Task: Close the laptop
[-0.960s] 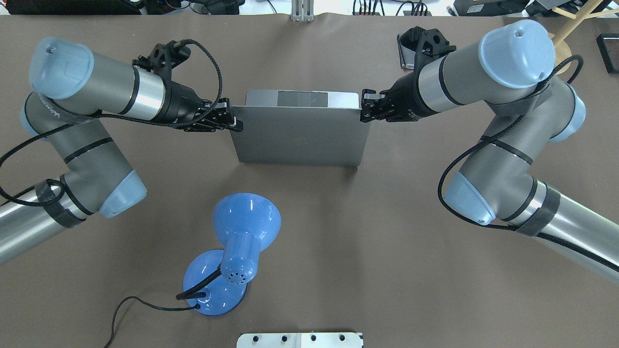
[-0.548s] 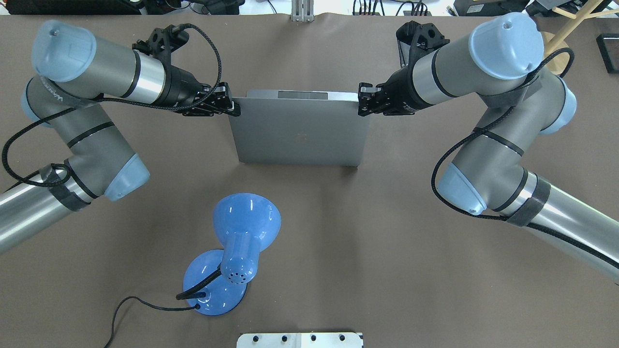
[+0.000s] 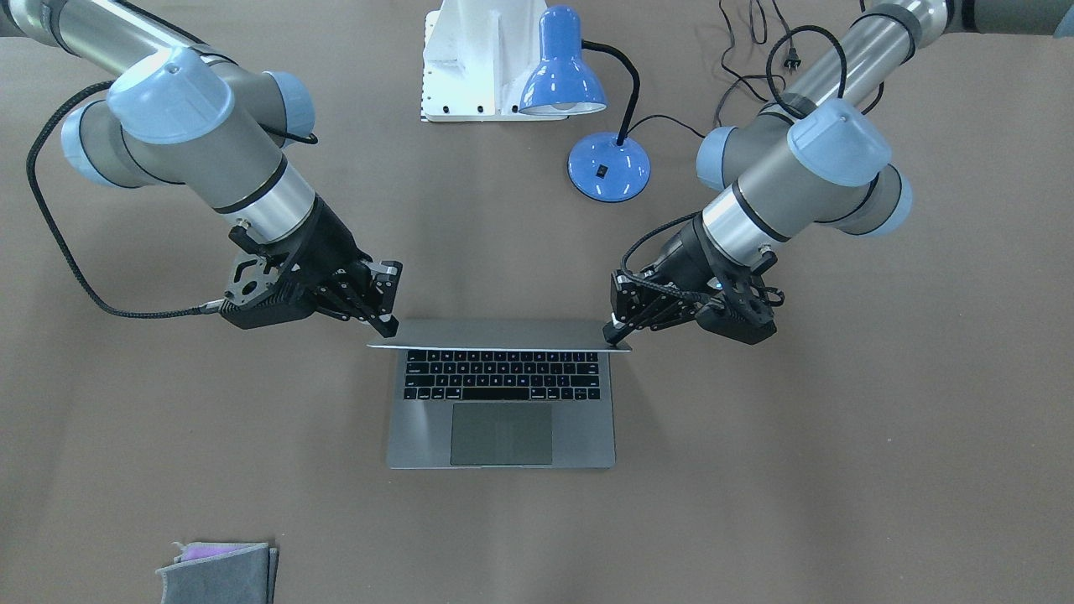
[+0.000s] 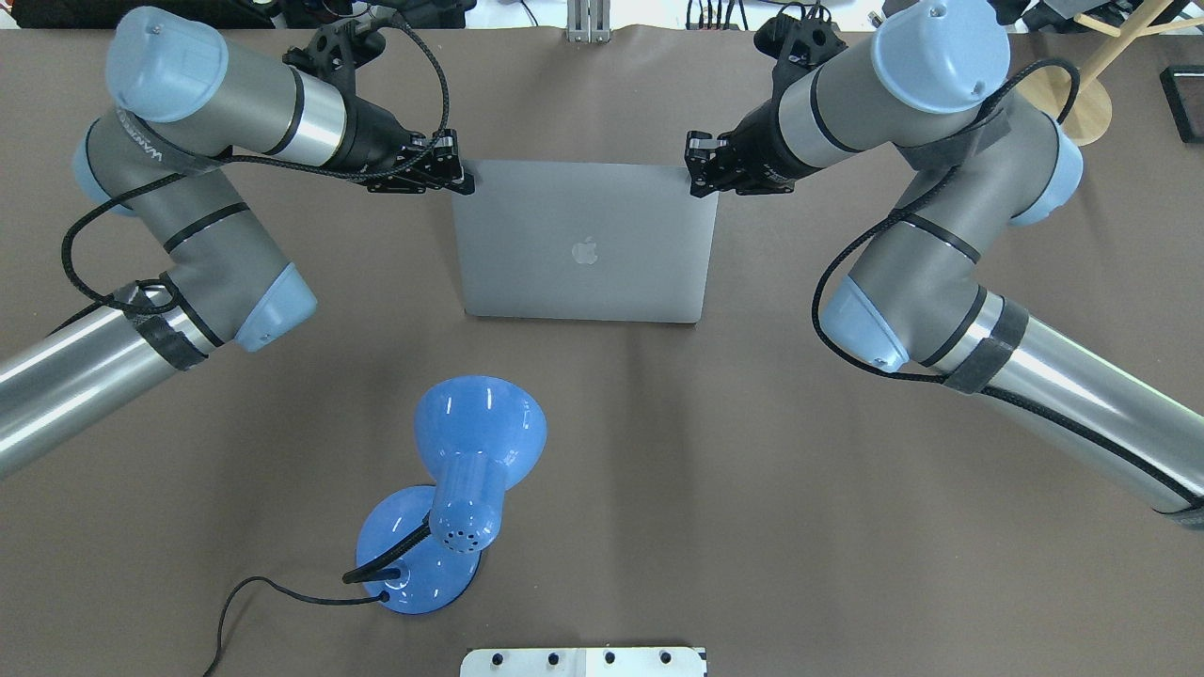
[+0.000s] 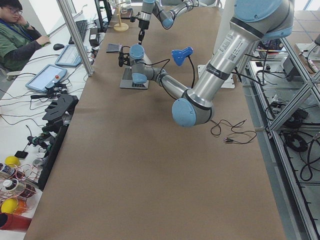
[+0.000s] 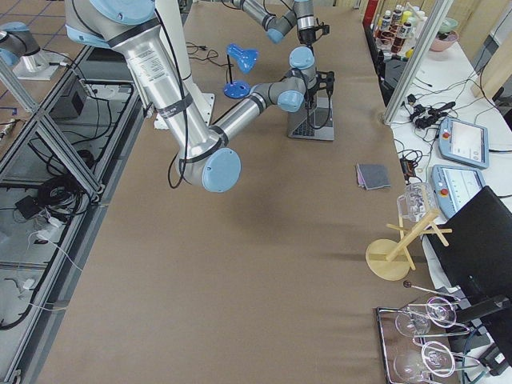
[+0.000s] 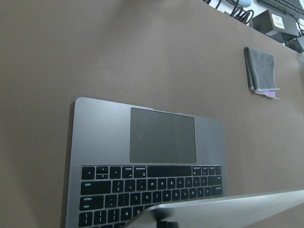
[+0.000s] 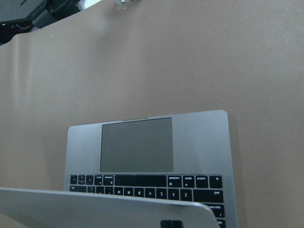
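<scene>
We count one laptop (image 3: 502, 394) on the counter (image 3: 755, 470), half shut. Its lid (image 4: 583, 240) stands steeply above the keyboard (apple logo up, seen from above), while its one trackpad lies uncovered. Two arms meet it. The left fingers (image 3: 619, 329) look pressed together, tips touching the lid's free corner on the robot's left. The right fingers (image 3: 388, 317) look pressed together too, tips on the opposite corner. Behind the laptop, toward the robot, stands one blue lamp (image 3: 560, 80) with its cord. In front of the laptop, off toward the robot's right and well apart, lies one folded grey cloth (image 3: 220, 573).
</scene>
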You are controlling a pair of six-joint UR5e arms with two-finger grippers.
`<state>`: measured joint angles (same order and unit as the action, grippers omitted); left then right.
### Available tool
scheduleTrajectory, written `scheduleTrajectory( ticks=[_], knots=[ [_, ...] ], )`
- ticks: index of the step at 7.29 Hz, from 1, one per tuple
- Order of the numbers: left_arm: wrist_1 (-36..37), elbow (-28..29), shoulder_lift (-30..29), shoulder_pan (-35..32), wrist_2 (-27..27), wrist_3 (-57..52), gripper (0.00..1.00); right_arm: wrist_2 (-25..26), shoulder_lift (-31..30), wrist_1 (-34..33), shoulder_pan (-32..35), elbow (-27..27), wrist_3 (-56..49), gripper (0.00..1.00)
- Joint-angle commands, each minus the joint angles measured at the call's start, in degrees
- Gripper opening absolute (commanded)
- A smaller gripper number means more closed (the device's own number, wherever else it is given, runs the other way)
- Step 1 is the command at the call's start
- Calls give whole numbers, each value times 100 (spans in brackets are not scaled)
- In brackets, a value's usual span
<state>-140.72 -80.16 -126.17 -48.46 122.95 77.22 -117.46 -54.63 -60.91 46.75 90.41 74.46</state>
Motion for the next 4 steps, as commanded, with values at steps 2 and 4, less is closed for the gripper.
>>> scheduleTrajectory(
  ticks=[2,4],
  knots=[
    [-8,1164,-695,12,-480,-234,0,143,470,200,45,-978,-151,0],
    [9,2009,-1110,64,-841,-515,0,388,821,946,36,-2153,-151,0]
  ],
)
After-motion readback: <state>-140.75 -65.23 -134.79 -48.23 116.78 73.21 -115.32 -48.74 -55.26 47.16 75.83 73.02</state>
